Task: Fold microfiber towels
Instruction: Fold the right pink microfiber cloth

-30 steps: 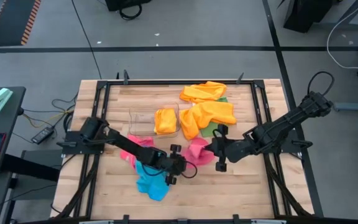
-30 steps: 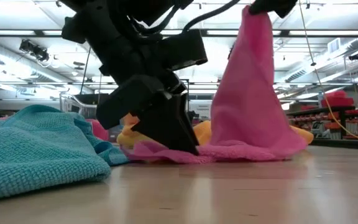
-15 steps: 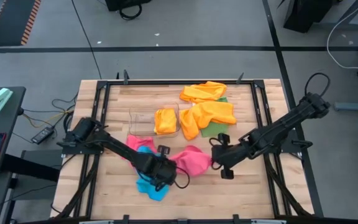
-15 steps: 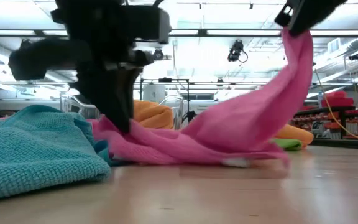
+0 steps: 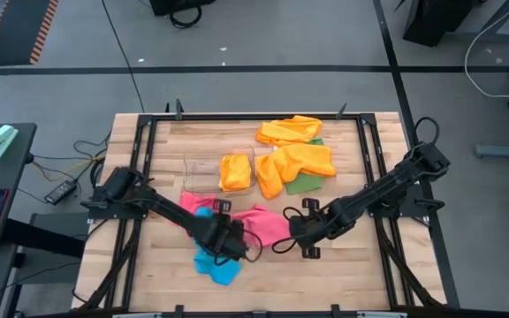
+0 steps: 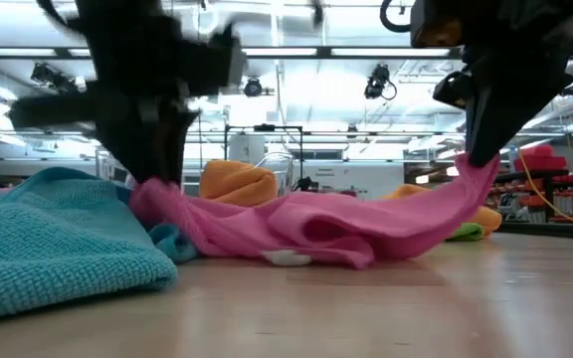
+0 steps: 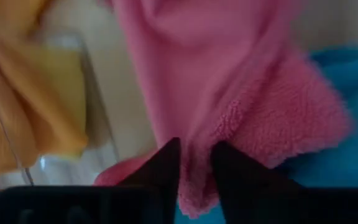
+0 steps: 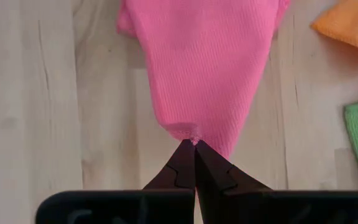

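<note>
- The blue towel (image 5: 214, 263) lies crumpled on the wooden counter (image 5: 352, 283) near its front edge, left of centre; in the low view it fills the near left corner (image 6: 58, 244).
- The left gripper (image 5: 230, 243) sits low over the blue towel's upper edge, its fingers (image 7: 160, 167) close together with a fold of the pink towel (image 7: 229, 93) pinched between them.
- The clear plastic bin (image 5: 203, 172) stands behind that gripper, with a bundled orange towel (image 5: 236, 171) at its right side.
- The pink towel (image 5: 259, 221) is stretched in a band between the two grippers; in the low view it sags to the counter in the middle (image 6: 316, 224) and rises at both ends.
- The right gripper (image 5: 295, 231) is clamped on the pink towel's other corner, its fingers (image 8: 185, 165) pressed together on the cloth tip and holding it well above the wood.
- More orange towels (image 5: 294, 146) lie heaped at the back of the counter, right of centre, over a green towel (image 5: 308, 182) whose flat corner shows beneath them.
</note>
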Controlling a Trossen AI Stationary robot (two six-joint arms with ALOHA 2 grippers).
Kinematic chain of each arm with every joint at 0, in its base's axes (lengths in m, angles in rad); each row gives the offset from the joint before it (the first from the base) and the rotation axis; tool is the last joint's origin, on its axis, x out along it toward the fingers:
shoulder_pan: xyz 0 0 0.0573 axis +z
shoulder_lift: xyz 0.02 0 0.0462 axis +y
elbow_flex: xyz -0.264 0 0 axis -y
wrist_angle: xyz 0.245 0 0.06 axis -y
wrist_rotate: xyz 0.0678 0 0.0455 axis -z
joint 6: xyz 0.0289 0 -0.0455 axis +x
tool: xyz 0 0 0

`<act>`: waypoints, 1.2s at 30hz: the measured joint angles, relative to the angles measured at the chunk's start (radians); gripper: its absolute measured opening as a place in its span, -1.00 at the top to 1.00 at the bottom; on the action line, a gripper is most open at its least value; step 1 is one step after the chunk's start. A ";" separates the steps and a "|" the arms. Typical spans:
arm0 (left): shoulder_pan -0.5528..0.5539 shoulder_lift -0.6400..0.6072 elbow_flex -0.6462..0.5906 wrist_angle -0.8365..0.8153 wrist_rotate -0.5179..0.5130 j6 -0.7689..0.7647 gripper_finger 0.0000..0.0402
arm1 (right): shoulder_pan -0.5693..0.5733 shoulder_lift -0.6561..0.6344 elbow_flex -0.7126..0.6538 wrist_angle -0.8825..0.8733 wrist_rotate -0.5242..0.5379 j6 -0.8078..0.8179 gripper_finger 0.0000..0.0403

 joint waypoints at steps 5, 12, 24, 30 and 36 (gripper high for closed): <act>-0.029 0.000 0.052 0.017 -0.003 0.034 0.14 | -0.005 -0.016 0.000 0.002 0.007 0.002 0.98; -0.026 0.014 0.055 0.361 -0.018 0.201 -0.07 | -0.005 -0.066 0.000 -0.001 0.072 -0.002 0.98; 0.007 0.152 0.054 0.482 0.066 0.270 0.15 | -0.005 -0.070 0.000 0.002 0.121 -0.002 0.98; 0.013 0.177 0.055 0.497 0.053 0.281 0.29 | -0.005 -0.070 0.000 0.002 0.121 -0.002 0.98; 0.012 0.180 0.059 0.487 0.037 0.281 0.79 | -0.004 -0.070 0.000 -0.004 0.121 -0.002 0.98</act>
